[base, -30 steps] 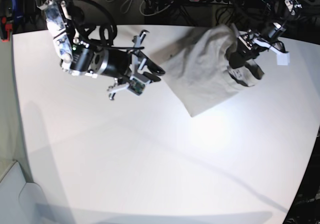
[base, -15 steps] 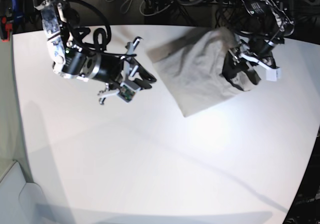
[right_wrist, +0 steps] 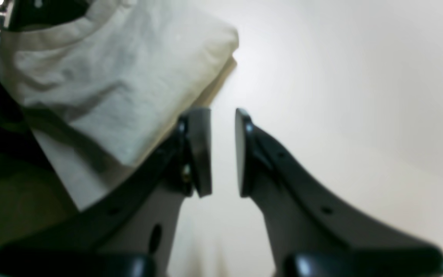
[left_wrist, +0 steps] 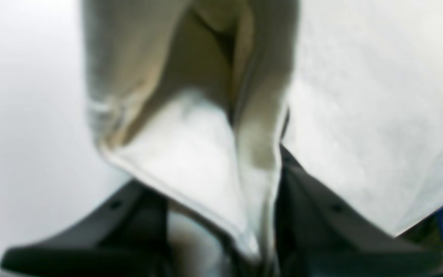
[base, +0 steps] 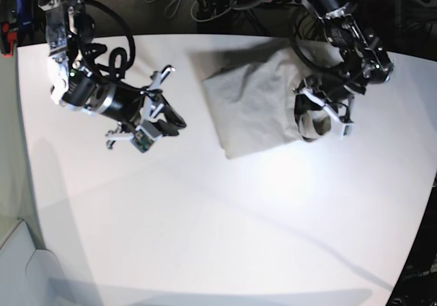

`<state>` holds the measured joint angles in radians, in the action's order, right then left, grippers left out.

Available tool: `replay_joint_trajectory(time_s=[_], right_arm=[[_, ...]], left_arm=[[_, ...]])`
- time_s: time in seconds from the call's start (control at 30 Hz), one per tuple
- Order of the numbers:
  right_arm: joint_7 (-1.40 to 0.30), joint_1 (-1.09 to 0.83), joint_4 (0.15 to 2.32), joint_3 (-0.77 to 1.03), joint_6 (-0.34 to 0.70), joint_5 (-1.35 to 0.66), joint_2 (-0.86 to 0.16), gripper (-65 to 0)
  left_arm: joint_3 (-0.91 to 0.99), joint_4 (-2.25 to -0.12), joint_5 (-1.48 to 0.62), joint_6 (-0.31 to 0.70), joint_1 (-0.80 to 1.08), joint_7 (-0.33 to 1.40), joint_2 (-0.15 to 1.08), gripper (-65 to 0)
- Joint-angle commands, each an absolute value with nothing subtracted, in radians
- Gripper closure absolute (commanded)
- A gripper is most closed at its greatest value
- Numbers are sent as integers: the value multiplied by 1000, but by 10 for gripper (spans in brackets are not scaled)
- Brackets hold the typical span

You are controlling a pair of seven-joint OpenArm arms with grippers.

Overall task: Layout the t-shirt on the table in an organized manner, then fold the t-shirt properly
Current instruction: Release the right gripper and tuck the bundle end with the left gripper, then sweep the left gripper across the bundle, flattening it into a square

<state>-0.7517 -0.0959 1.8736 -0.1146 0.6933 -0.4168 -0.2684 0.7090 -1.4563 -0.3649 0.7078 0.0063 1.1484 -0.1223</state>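
The left fingers (left_wrist: pixel 260 231) are clamping a t-shirt (base: pixel 256 108) hem while the right fingers (right_wrist: pixel 221 154), slightly apart, are holding nothing, so lifting one-sided risks bunching.

Bright overhead light puts a soft glare patch on the white table (base: pixel 287 183) and long faint shadows toward its near edge. The base view bows at its edges. Both wrist views are blurred, close parts out of focus.

Left wrist view blurred; t-shirt (left_wrist: pixel 190 154) covers left claw (left_wrist: pixel 252 246) tips, top edge crops the cloth. Right wrist view: t-shirt cut off at top edge.
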Motion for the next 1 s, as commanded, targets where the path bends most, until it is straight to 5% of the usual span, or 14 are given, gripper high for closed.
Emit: replay_joint_trajectory(time_s=[0.0,0.5,0.97], right_arm=[[-727,-85,1891,-99,698,-432,-272,-97],[-727,-140,1888,62,698,-432,-272,-97],[-727,-199,1883,467,698,-430,-272,-97]], left_arm=[[661,-1449,-271,698,-12,1194,-99,-2],[-47,-1442,-25,698,-303,1178,97,-2],[-682,-1237,130,698,-463,788,68,-2]])
